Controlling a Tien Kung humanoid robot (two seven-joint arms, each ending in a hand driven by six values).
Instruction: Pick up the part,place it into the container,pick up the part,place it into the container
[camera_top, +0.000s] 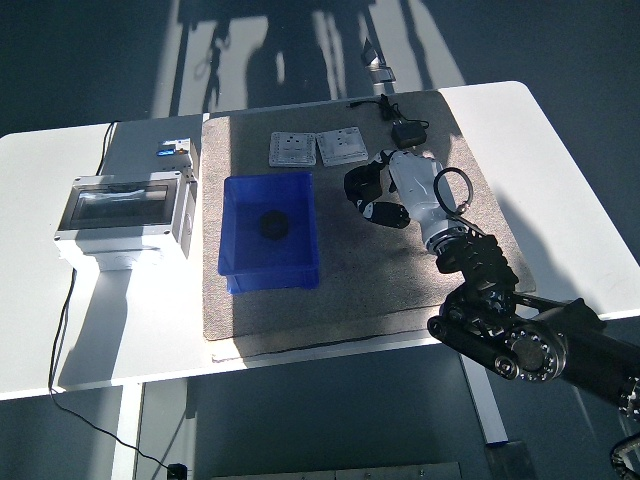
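My right hand (374, 197) hangs over the grey mat, just right of the blue container (234, 262), with its fingers shut on a black round part (357, 185). The part is lifted off the mat, and its shadow falls below it. A second black round part (271, 224) lies on the container's floor. The right arm comes in from the lower right corner. The left arm is not in view.
Two white switch plates (292, 148) (341, 146) lie on the mat (350, 290) behind the container. A black adapter (408, 131) with its cable sits at the mat's far right. A grey electrical box (125, 210) stands at the left of the white table (560, 150).
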